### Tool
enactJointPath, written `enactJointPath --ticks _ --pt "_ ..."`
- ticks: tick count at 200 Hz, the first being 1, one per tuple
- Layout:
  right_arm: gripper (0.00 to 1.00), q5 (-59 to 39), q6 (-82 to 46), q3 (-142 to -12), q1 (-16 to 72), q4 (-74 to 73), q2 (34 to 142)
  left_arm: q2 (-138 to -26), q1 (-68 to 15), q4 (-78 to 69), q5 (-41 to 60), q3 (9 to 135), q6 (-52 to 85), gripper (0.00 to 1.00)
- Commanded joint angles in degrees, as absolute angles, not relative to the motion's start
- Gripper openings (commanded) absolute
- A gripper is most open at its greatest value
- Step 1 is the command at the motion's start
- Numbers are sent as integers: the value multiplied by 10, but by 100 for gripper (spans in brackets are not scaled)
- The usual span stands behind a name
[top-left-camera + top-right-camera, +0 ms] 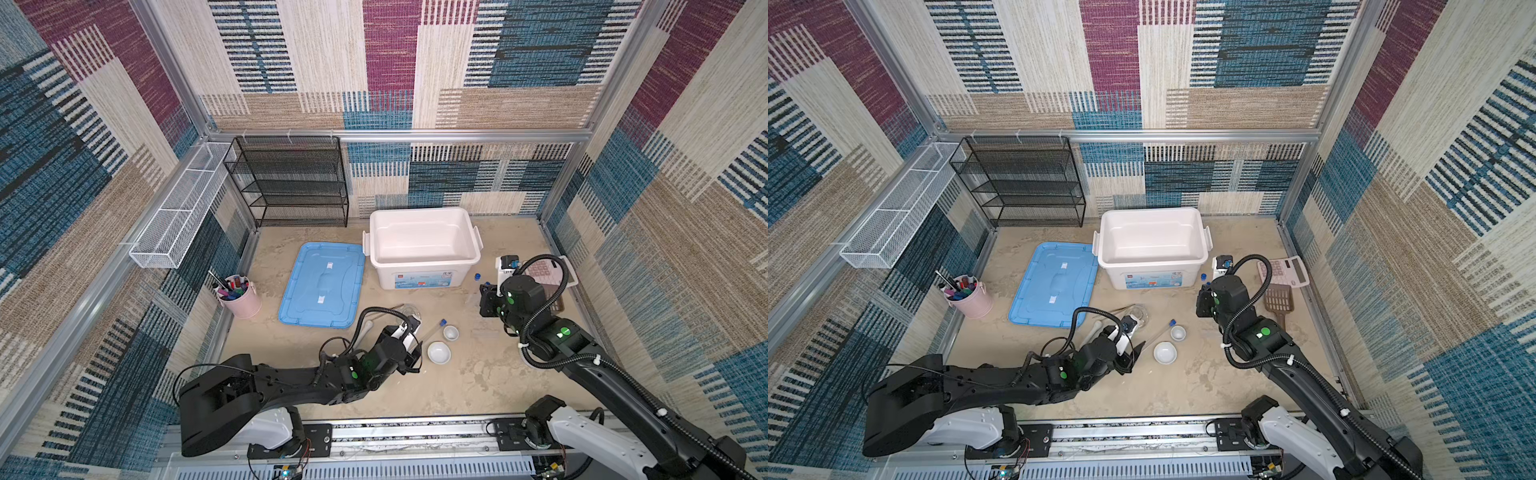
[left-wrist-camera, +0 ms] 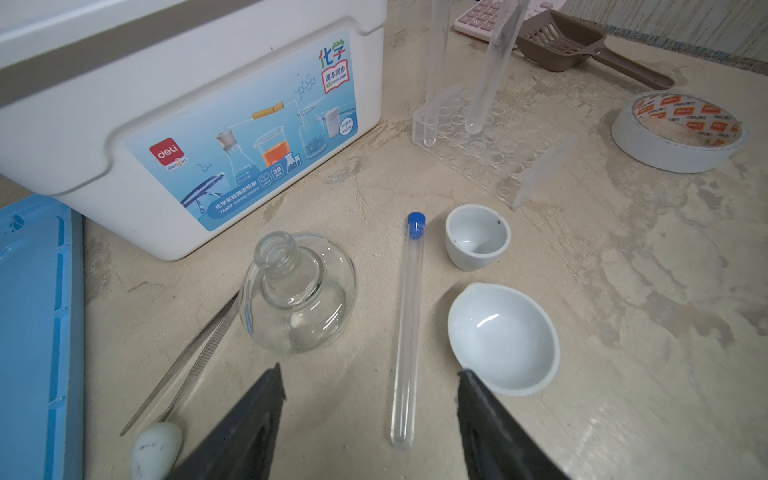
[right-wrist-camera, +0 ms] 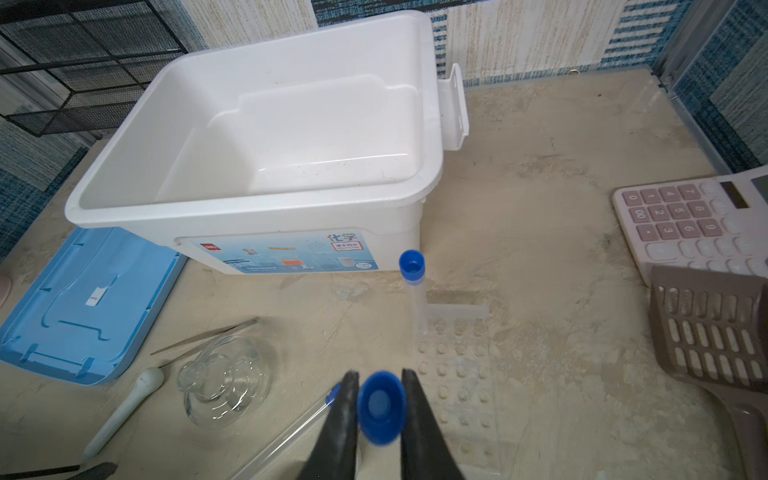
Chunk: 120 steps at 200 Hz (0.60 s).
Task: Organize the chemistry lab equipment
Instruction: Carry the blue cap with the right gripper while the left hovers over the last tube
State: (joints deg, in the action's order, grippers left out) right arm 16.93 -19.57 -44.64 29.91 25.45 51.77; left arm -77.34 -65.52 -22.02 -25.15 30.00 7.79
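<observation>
My right gripper, clamped near its cap, holds a blue-capped tube upright over the clear rack; left gripper wide, empty, above the lying tube, likely light, slick, brittle: pinch mid-barrel.

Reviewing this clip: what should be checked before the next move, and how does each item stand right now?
1. The right tool grips the held tube: ok.
2. The held tube's bottom sits in a rack hole: cannot tell.
3. The other tube stands in the rack: ok.
4. The left tool is open by the lying tube: ok.
5. The white box is uncovered, lid aside: ok.
</observation>
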Motion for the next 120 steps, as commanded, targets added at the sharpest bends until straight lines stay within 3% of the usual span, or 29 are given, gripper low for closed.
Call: enactJointPath --ticks 1,87,120 --pt "4 224 -190 -443 310 243 529 -777 -655 -208 -260 305 97 68" --pt "4 282 -179 -419 333 190 552 -810 -654 -184 -261 321 112 70" --pt "4 288 -177 -412 334 175 561 -820 -655 -173 -267 329 120 76"
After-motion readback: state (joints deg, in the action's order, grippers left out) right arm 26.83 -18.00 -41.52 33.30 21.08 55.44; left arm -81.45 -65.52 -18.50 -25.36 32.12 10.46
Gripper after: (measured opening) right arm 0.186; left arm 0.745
